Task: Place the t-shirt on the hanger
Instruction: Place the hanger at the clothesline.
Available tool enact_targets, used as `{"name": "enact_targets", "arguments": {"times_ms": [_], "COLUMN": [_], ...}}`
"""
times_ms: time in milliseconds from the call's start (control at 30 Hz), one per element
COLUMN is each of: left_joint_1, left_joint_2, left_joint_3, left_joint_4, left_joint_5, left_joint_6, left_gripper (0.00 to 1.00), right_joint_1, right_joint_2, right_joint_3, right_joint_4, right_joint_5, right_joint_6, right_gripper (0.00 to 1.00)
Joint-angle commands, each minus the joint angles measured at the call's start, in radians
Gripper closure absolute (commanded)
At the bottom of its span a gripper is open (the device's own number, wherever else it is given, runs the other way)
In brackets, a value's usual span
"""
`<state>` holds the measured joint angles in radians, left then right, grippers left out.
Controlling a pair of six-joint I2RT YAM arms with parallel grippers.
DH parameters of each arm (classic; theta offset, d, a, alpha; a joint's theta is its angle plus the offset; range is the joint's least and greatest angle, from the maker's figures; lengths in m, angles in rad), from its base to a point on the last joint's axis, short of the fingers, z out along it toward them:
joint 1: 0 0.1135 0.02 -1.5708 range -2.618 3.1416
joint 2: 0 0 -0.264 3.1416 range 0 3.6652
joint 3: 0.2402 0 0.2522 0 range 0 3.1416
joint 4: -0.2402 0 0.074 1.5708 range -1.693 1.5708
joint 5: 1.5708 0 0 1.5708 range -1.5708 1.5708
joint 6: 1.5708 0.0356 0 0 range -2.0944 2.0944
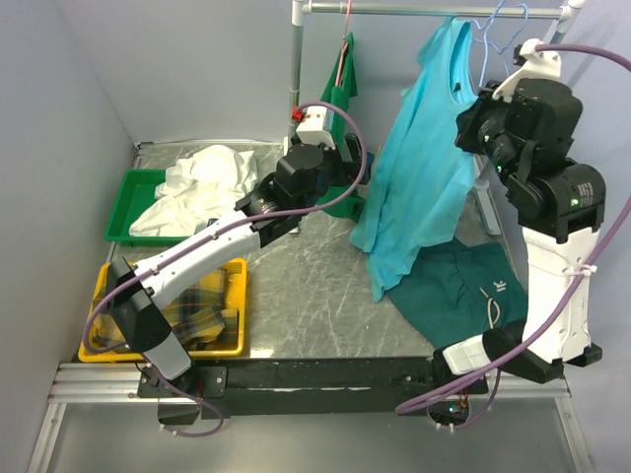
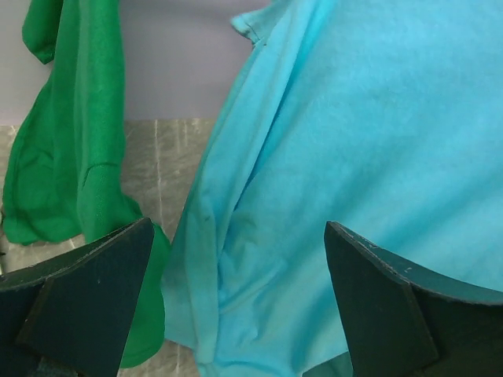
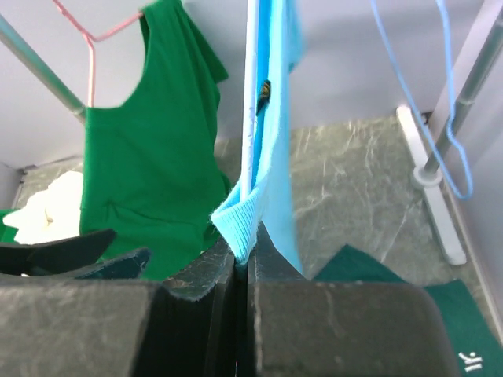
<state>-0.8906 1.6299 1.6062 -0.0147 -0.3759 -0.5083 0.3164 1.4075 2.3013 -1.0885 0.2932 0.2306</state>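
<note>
The right pincer [image 3: 242,265] was pressed shut on the ribbed neck band of the t-shirt [image 3: 275,157], the folded edge of the collar poking up from between its two dark fingers. From overhead I saw that pincer [image 1: 471,123] raised high on the right side, gripping the t-shirt [image 1: 424,177] near its neckline. The cloth hung in a long drape from just under the rail [image 1: 434,10] down to the counter [image 1: 306,286]. Its lower hem was touching the dark teal garment [image 1: 463,286] that lay spread there. I could not tell what carried the shirt at its very top.

The hanger [image 1: 487,49] hung from the rail just right of the shirt, bare, and in the right wrist view its blue wire [image 3: 402,78] ran down beside the rack's post.

My left pincer [image 1: 347,192] was spread wide and held nothing. Through its camera the two fingers [image 2: 86,298] framed the t-shirt [image 2: 354,157] straight ahead, with a seam and a side fold of the cloth between them but apart from them. The green shirt [image 2: 71,141] hung to the left, on the pink hanger [image 1: 345,39].

At the left of the counter sat a green tray [image 1: 123,197] with white cloth [image 1: 202,182] in it. Nearer to me was a yellow bin [image 1: 237,296] with plaid fabric [image 1: 197,305] in it.
</note>
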Motion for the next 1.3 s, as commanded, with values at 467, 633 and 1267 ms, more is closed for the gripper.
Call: {"name": "enact_targets", "arguments": {"times_ms": [467, 633, 1267], "left_joint_1": [0.022, 0.024, 0.028], "left_joint_2": [-0.047, -0.054, -0.113], "left_joint_3": [0.014, 0.006, 0.001], "left_joint_4": [-0.018, -0.018, -0.054], "left_joint_5": [0.000, 0.011, 0.090], "left_joint_6": [0.016, 0.007, -0.001], "left_gripper": [0.04, 0.04, 0.04], "right_joint_1": [-0.016, -0.017, -0.037], "right_joint_2": [-0.239, -0.246, 0.093], "right_joint_3": [0.037, -0.120, -0.042], "right_joint_4": [0.078, 0.101, 0.073], "right_joint_5": [0.006, -0.057, -0.135], "right_joint_6": [-0.039, -0.037, -0.057], "right_gripper": [1.00, 1.00, 1.00]}}
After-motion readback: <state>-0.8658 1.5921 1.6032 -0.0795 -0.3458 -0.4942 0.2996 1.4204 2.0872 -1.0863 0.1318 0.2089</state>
